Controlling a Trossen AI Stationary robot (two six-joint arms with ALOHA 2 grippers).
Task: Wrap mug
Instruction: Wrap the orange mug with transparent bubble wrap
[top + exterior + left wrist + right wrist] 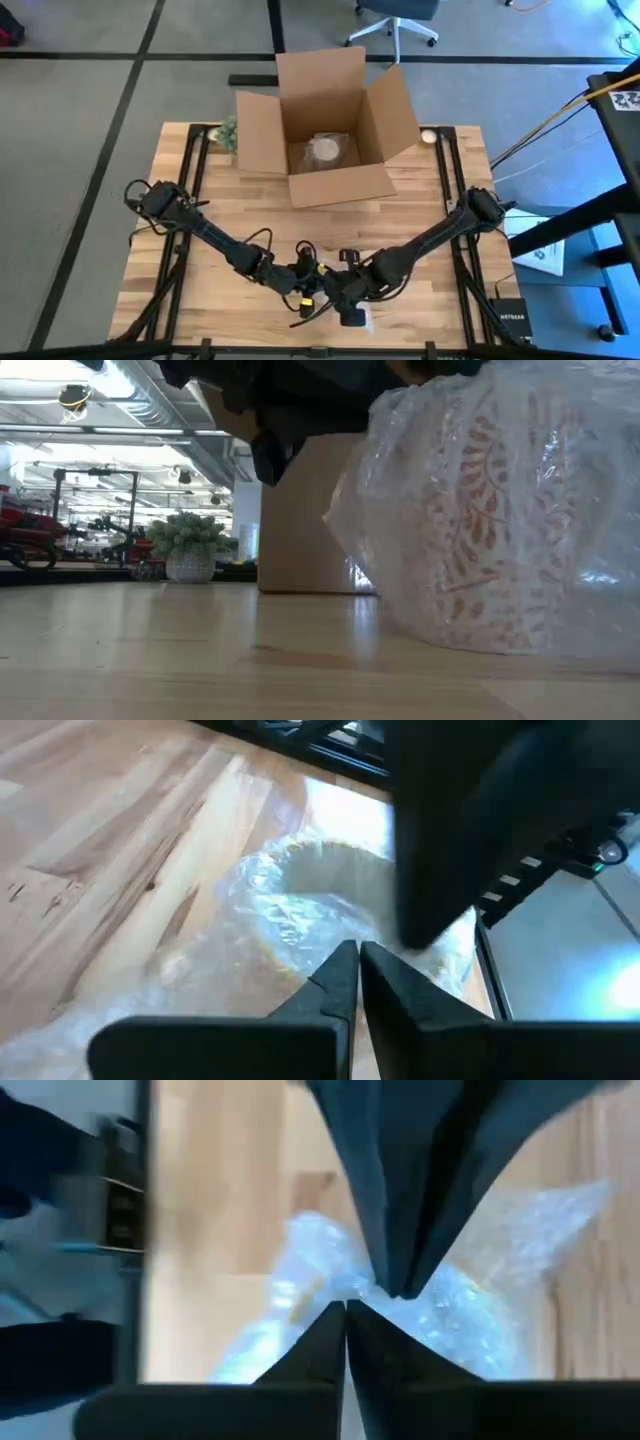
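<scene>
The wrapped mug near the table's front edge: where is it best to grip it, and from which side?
Probably the loose bubble wrap bunched around the mug, from above. The mug stands upright and open-topped, so the film gathers at its rim. Both the left gripper and the right gripper already hang closed there.

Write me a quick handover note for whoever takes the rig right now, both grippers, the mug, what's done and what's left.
Left gripper: shut, pinching the bubble wrap at the mug's rim.
Right gripper: shut on the same wrap from the other side.
Mug stands at the table's near edge, upright, wrap over it.
Cardboard box at the far side is open, a wrapped item already inside.
Done: wrap draped over the mug. Left: close the wrap.
</scene>
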